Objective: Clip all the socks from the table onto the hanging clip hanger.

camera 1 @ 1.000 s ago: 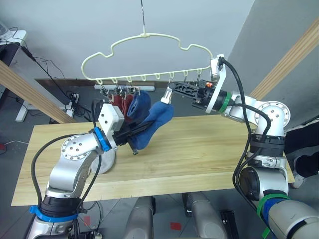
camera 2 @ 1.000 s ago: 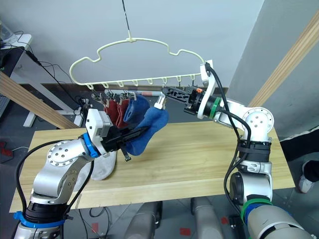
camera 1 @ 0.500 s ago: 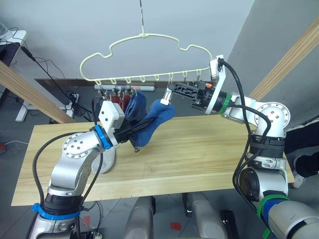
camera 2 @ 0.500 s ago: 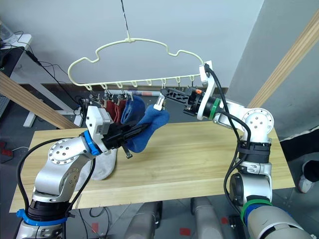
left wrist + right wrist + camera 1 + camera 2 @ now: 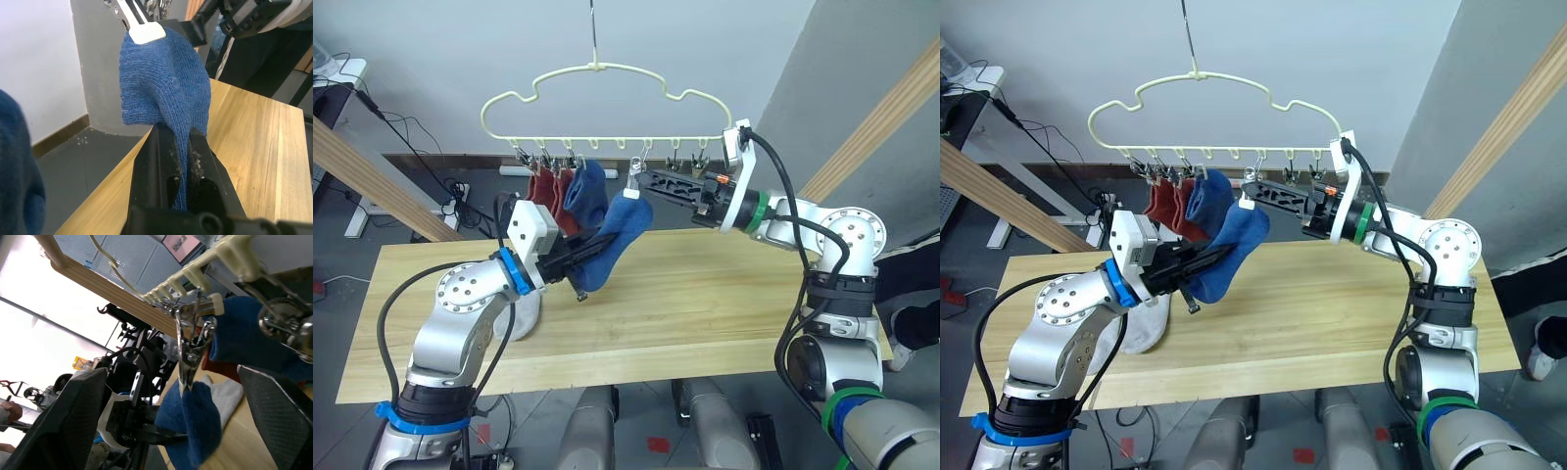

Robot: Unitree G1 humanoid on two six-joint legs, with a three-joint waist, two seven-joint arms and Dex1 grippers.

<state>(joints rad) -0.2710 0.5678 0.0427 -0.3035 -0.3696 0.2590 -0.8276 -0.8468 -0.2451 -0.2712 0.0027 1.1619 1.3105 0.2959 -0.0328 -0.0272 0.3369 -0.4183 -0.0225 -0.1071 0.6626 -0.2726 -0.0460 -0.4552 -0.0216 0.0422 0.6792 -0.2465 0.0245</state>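
The cream clip hanger [image 5: 597, 69] hangs above the table [image 5: 724, 304]. Two rust red socks [image 5: 546, 186] and one blue sock [image 5: 585, 191] dangle from its left clips. A second blue sock [image 5: 612, 235] stretches slanting from a metal clip [image 5: 188, 357], which bites its top edge, down to my left gripper [image 5: 587, 257]. That gripper is shut on the sock's lower end [image 5: 178, 147]. My right gripper [image 5: 646, 182] stands open beside the clip, fingers [image 5: 73, 431] wide on either side of it. A light grey sock [image 5: 524, 311] lies on the table under my left arm.
Several free clips [image 5: 680, 162] hang on the right part of the hanger bar. Slanted wooden poles [image 5: 372, 181] stand at the table's left and right [image 5: 881, 117]. Bare tabletop spreads across the middle and right.
My right gripper has opened and let go of the clip, which now grips the blue sock's top. The hanger has swung slightly to the right. My left gripper keeps its hold.
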